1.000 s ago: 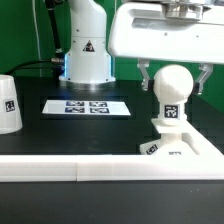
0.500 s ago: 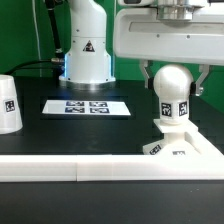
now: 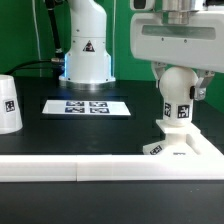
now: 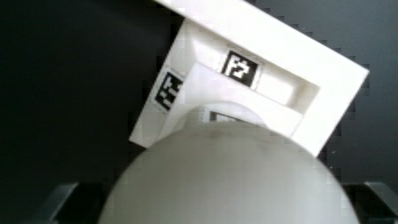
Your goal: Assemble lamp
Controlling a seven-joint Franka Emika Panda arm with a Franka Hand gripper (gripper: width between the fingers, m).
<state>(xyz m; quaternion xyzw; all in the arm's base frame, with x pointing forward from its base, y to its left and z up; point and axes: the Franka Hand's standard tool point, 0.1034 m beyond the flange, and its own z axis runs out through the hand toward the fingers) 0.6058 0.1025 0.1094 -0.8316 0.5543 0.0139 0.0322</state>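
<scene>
Over at the exterior view's left edge, the shade (image 3: 8, 103) stands alone on the dark table, well apart from the action. It looks light and stiff, and its tapered wall could slip out of a squeeze. Next along, the marker board (image 3: 88, 106) lies flat.

On to the exterior view's right: the bulb (image 3: 178, 97) sits upright on the base (image 3: 200, 145), its neck down in the middle. The gripper (image 3: 178, 86) hangs right over it, a finger down each side of the ball. They're close in, and they're actually pinching it.

That bulb reads as hard, hollow plastic: light, rigid, smooth and round, so slippery. I'd say the best hold is square across its widest part, where the pads won't ride up or down.
</scene>
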